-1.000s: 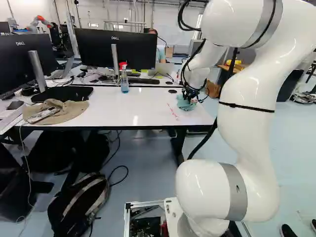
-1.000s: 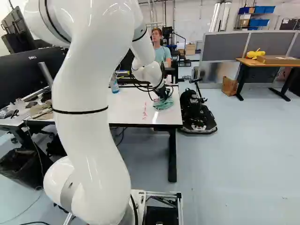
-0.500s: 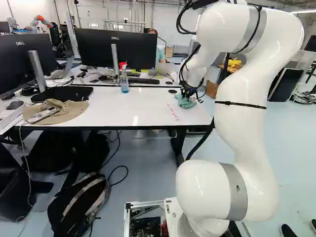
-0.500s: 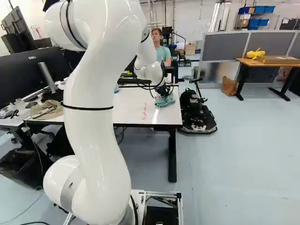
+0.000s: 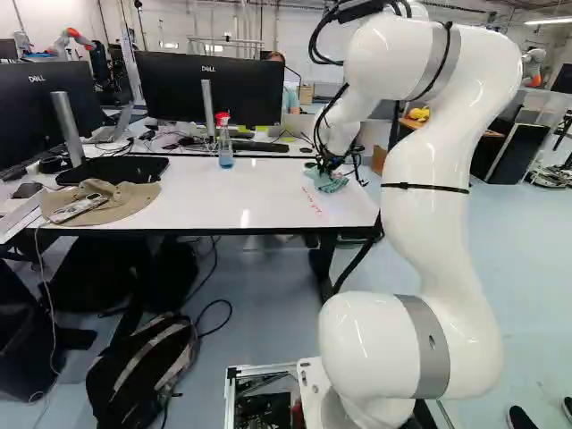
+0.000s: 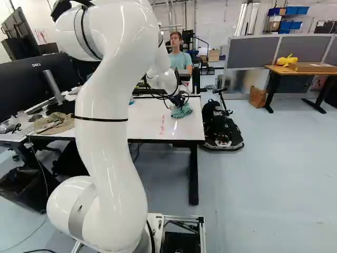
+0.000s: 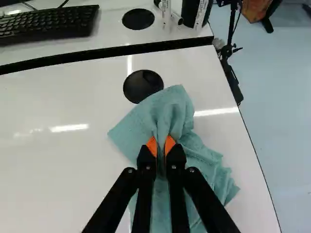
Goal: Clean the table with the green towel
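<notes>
The white arm reaches over the table, its tool at the green towel.

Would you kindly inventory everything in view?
Table: one, white, ahead of the arm
Towel: one, green, bunched on the table
Writing: one line, red, beside the towel
Spray bottle: one, blue, table's far edge
Monitors: two, black, left base view's left half
Keyboard: one, black, beyond the towel
Hat: one, tan, on the table
Phone-like object: one, pale, on the hat
Backpacks: two, black, on the floor
Bin: one, black, on the floor
Paper bag: one, brown, on the floor
Arm: one, white, on the base
Gripper: one, black and orange, shut on the towel
</notes>
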Available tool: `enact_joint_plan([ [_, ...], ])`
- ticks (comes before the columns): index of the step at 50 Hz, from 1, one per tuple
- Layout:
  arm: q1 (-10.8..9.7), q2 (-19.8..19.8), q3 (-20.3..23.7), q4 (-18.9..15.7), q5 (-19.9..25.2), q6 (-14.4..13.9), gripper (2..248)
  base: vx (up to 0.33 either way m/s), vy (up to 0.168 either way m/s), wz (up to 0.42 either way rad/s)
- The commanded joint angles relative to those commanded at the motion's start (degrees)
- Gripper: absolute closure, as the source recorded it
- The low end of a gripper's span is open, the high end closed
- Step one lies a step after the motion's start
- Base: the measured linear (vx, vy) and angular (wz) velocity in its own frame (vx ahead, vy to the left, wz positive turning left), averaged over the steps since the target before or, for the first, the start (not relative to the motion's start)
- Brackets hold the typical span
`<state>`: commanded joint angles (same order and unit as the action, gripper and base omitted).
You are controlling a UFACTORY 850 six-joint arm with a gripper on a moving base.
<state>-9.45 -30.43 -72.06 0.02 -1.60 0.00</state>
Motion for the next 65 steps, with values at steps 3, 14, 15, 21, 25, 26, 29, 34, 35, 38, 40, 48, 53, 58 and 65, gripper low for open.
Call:
enact_joint_plan([
  [3, 0.4, 0.0, 0.0, 0.0, 0.0, 0.0, 212, 0.000, 0.000, 0.000],
  [14, 2.1, 0.6, 0.9, 0.0, 0.0, 0.0, 212, 0.000, 0.000, 0.000],
  [15, 2.2, 0.8, 1.0, 0.0, 0.0, 0.0, 212, 0.000, 0.000, 0.000],
  [21, 2.8, 1.8, 2.4, 0.0, 0.0, 0.0, 212, 0.000, 0.000, 0.000],
  [25, 3.2, 2.7, 3.6, 0.0, 0.0, 0.0, 212, 0.000, 0.000, 0.000],
  [26, 3.2, 2.9, 3.8, 0.0, 0.0, 0.0, 212, 0.000, 0.000, 0.000],
  [29, 3.5, 3.6, 4.8, 0.0, 0.0, 0.0, 212, 0.000, 0.000, 0.000],
  [34, 3.7, 4.8, 6.3, 0.0, 0.0, 0.0, 212, 0.000, 0.000, 0.000],
  [35, 3.7, 5.0, 6.6, 0.0, 0.0, 0.0, 212, 0.000, 0.000, 0.000],
  [38, 3.7, 5.7, 7.6, 0.0, 0.0, 0.0, 212, 0.000, 0.000, 0.000],
  [40, 3.7, 6.2, 8.2, 0.0, 0.0, 0.0, 212, 0.000, 0.000, 0.000],
  [48, 3.2, 8.0, 10.5, 0.0, 0.0, 0.0, 212, 0.000, 0.000, 0.000],
  [53, 2.6, 8.9, 11.6, 0.0, 0.0, 0.0, 212, 0.000, 0.000, 0.000],
  [58, 1.9, 9.6, 12.5, 0.0, 0.0, 0.0, 212, 0.000, 0.000, 0.000],
  [65, 0.8, 10.3, 13.4, 0.0, 0.0, 0.0, 212, 0.000, 0.000, 0.000],
])
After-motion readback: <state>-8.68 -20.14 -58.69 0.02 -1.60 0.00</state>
